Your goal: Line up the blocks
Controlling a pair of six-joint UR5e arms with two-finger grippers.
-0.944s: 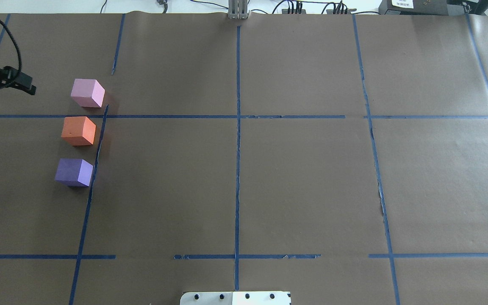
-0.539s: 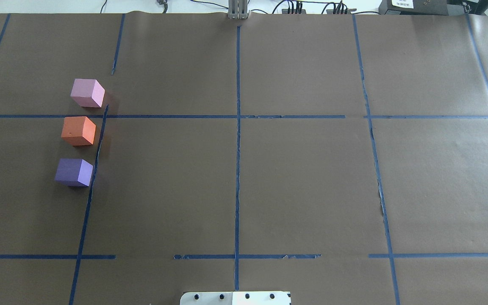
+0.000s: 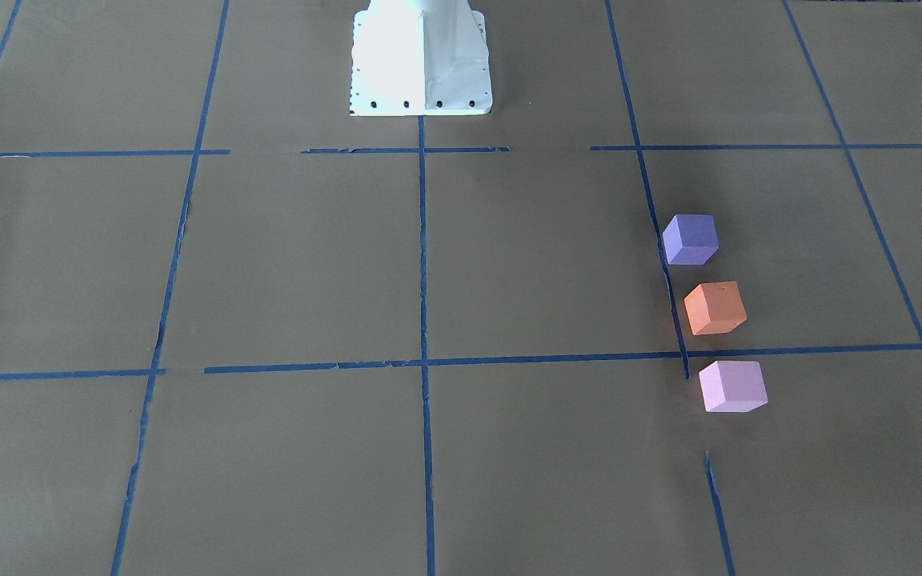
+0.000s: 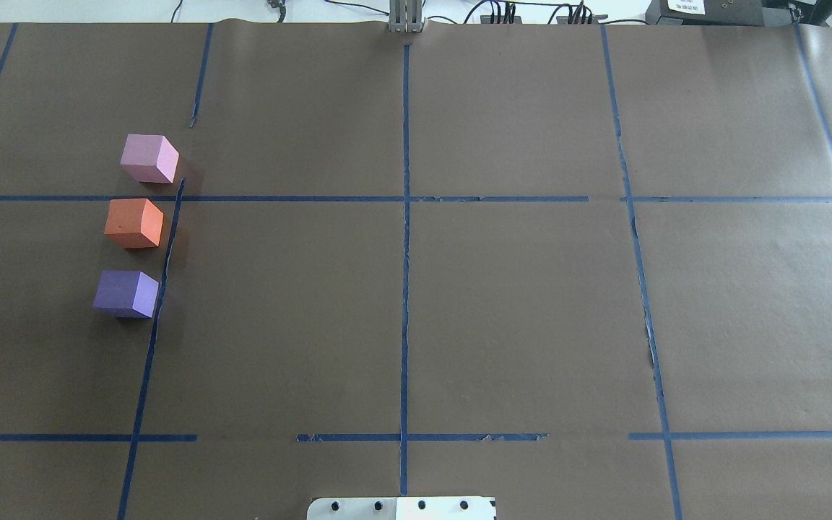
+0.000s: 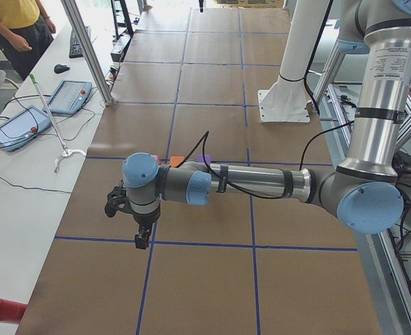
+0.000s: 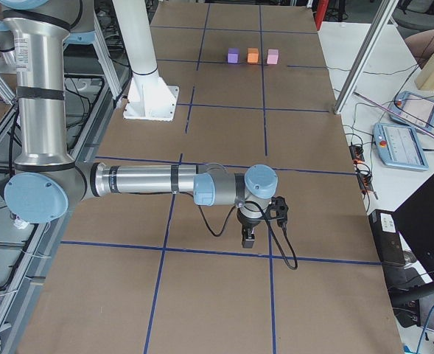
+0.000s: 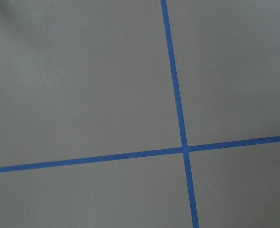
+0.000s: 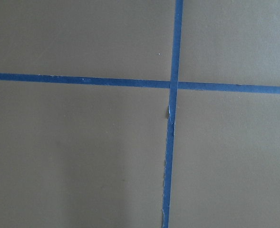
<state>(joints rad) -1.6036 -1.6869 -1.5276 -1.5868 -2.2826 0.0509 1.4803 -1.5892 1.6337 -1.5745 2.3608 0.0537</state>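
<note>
Closest to the robot, its white base plate (image 4: 401, 508) sits at the edge of the brown paper-covered surface (image 4: 531, 310), which is marked into squares by blue tape lines (image 4: 405, 289). On the robot's left side of the surface, the three blocks stand in a row running away from the base, each apart from the next by a small gap and all just beside a lengthwise tape strip. The purple block (image 4: 126, 293) is nearest the robot, the orange block (image 4: 134, 223) is in the middle, and the pink block (image 4: 149, 158) is farthest, just past a crosswise tape line. Each farther block sits slightly more toward the middle of the surface. The left arm (image 5: 247, 185) reaches out high beyond the blocks toward the surface's left end. The right arm (image 6: 150, 181) stretches out well apart from them toward the opposite end. Each wrist points down at a tape crossing (image 7: 184, 149). Only the side views show the left jaws and the right jaws, so I cannot tell how far apart either pair stands; nothing is seen in them.
</note>
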